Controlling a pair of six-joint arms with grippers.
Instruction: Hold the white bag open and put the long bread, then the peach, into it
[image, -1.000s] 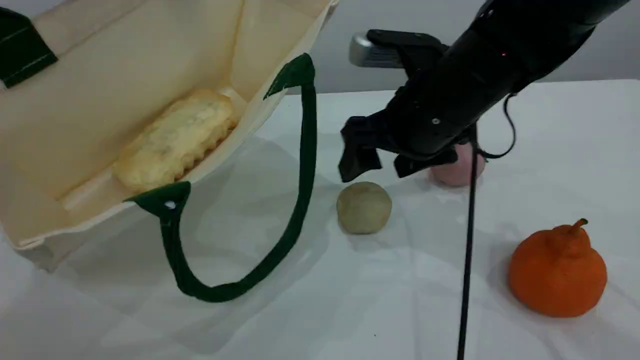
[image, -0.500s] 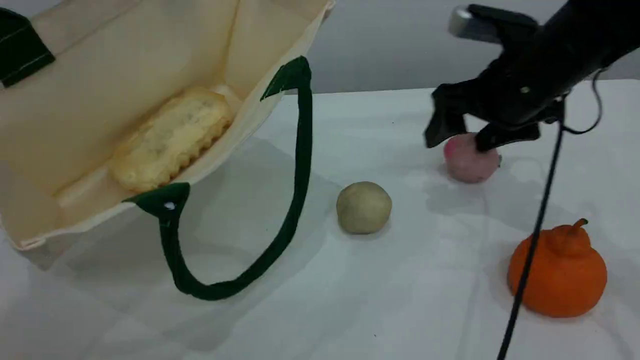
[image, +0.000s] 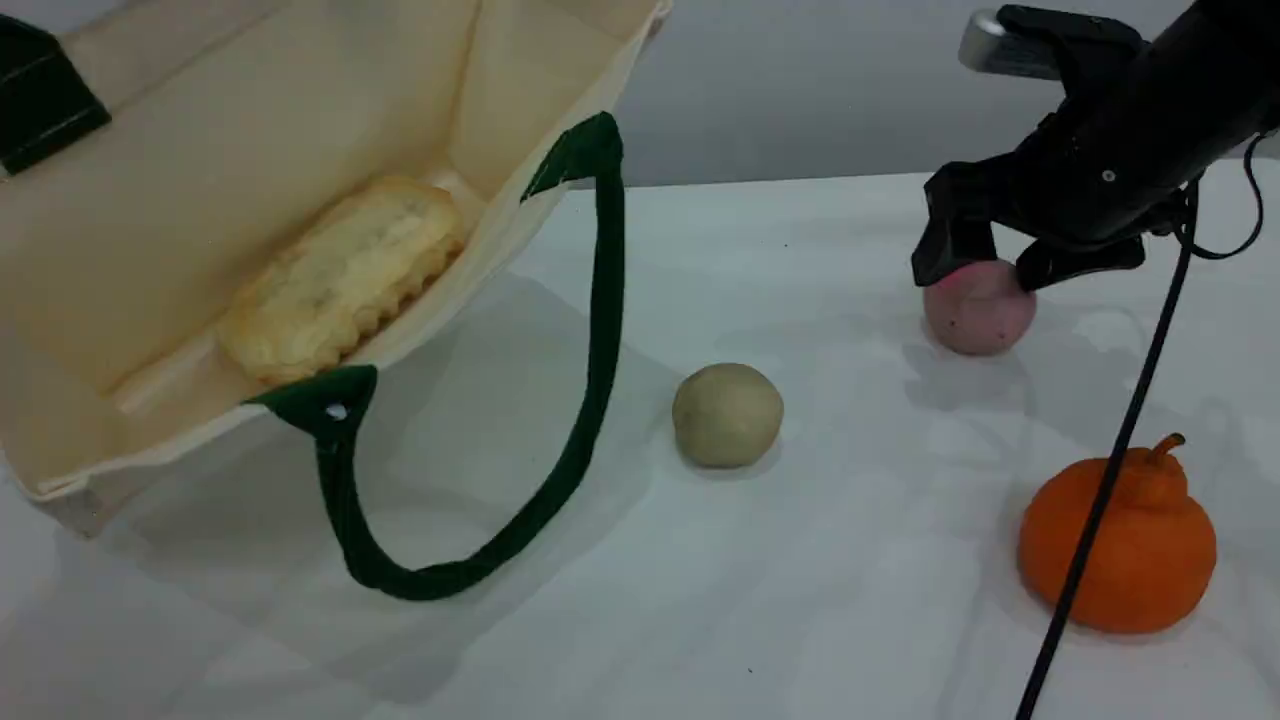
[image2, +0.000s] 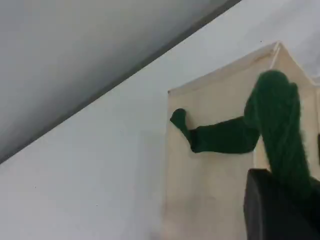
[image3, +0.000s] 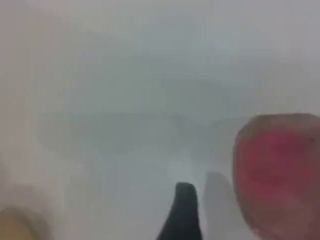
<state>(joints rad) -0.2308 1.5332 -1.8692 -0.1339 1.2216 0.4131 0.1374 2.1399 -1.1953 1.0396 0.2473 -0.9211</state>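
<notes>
The white bag (image: 200, 160) stands open at the left, its far side lifted. The long bread (image: 340, 275) lies inside on the bag's floor. In the left wrist view my left gripper (image2: 285, 200) is shut on the bag's green strap handle (image2: 277, 125); it does not show in the scene view. The peach (image: 980, 318) rests on the table at the right. Just above it my right gripper (image: 1000, 268) is open, one finger on each side of its top. In the right wrist view the peach (image3: 280, 175) sits right of the fingertip (image3: 182, 210).
A beige-tan lump (image: 728, 415) sits mid-table between bag and peach. An orange knobbed citrus (image: 1118, 550) stands at the front right. The bag's other green handle (image: 600, 300) loops onto the table. A black cable (image: 1110, 480) hangs from the right arm across the citrus.
My right gripper moved right, from above the beige lump to over the peach, staying open. The bag and bread stayed put.
</notes>
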